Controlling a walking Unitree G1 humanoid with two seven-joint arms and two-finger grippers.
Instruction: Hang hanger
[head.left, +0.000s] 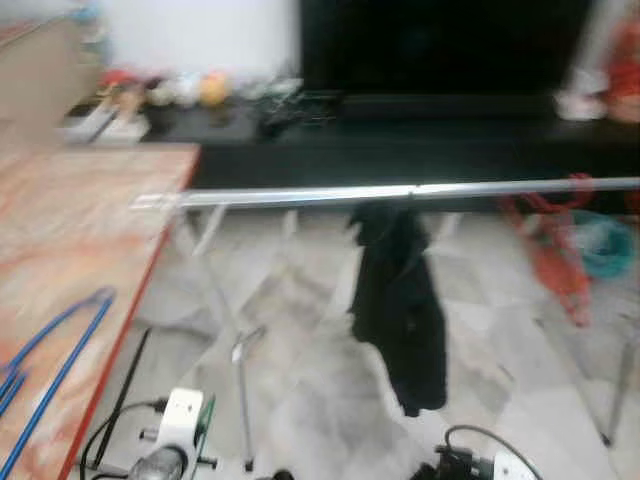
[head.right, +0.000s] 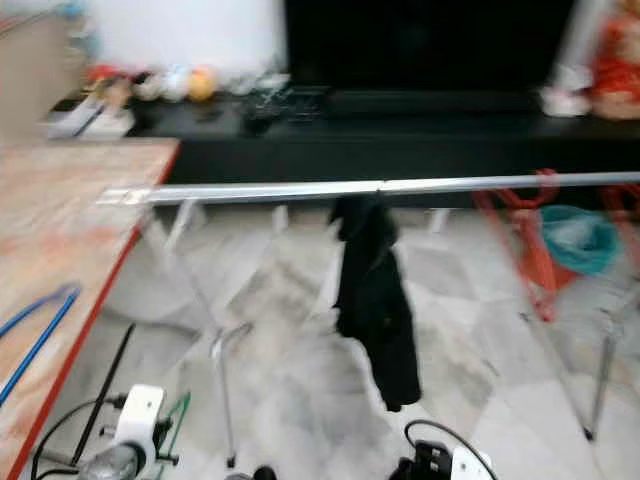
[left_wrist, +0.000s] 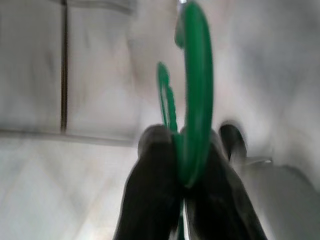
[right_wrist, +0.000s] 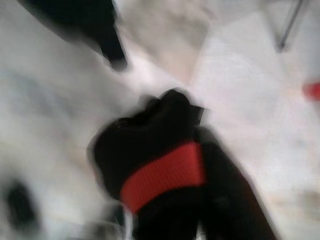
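Pinching green hanger (left_wrist: 196, 105): left gripper (left_wrist: 187, 172) | right gripper (right_wrist: 165, 165): blurred, state unclear

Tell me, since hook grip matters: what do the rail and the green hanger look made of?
The rail looks like bare metal tubing: silvery, with a bright streak along it. The green hanger, clamped in the left end effector, looks like smooth plastic or plastic-coated wire; blur leaves that open.

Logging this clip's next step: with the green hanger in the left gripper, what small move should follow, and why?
Probably raise the left gripper toward the silver rail. Its fingers are shut on the green hanger down by the floor, the rail crosses ahead above it, and the stretch left of the hanging black garment looks free. The right gripper hangs low, holding something black and red.
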